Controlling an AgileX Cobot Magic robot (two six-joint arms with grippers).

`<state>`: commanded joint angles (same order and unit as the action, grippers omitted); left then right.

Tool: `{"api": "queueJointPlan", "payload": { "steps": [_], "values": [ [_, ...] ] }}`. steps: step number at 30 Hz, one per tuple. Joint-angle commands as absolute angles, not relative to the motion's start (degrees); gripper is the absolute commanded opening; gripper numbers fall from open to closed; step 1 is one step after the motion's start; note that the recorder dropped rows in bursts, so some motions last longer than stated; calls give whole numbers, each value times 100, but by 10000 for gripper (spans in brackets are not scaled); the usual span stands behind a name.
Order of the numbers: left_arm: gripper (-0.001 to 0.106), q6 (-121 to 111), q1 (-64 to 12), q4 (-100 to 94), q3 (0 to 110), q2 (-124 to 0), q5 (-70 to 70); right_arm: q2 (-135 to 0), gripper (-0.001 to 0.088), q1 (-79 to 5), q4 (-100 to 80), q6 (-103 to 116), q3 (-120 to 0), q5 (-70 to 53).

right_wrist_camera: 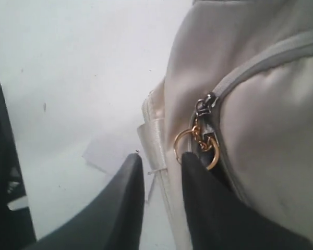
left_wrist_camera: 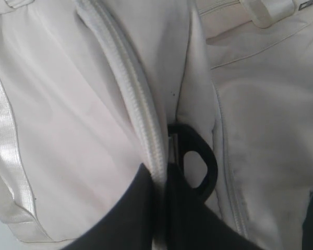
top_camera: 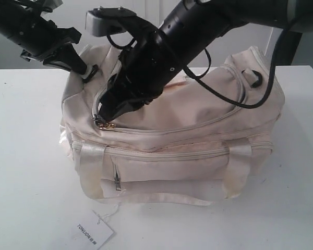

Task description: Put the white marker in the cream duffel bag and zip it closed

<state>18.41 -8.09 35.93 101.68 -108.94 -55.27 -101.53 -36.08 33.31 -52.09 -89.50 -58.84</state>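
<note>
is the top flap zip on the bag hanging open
Partly, the exterior view shows the zip only partly shut along the top flap of the cream duffel bag, its pull down by the gold keychain.

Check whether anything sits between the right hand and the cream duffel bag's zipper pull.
Nothing visible does: the right hand is right beside the gold keychain hanging from the zipper pull.

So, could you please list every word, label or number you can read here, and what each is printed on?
"TONLION": on the white paper tag lying by the cream duffel bag.
Small marks beside that word on the tag: too small to read.
Nothing readable shows on the bag itself.
</note>
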Motion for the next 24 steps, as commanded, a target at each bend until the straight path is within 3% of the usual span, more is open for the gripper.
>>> {"api": "queueJointPlan", "payload": {
  "steps": [5, 8, 24],
  "values": [
    [0, 1841, -809, 3593, 10168, -10894, -5527, -10153, 260, -3901, 2758, -6156, -8925, -5490],
    [0, 1841, -809, 3593, 10168, -10894, -5527, -10203, 317, -3932, 2581, -6168, -8925, -5393],
    [0, 1841, -809, 3593, 10168, -10894, -5528, -10535, 289, -3992, 2677, -6114, -8925, -5150]
  ]
}}
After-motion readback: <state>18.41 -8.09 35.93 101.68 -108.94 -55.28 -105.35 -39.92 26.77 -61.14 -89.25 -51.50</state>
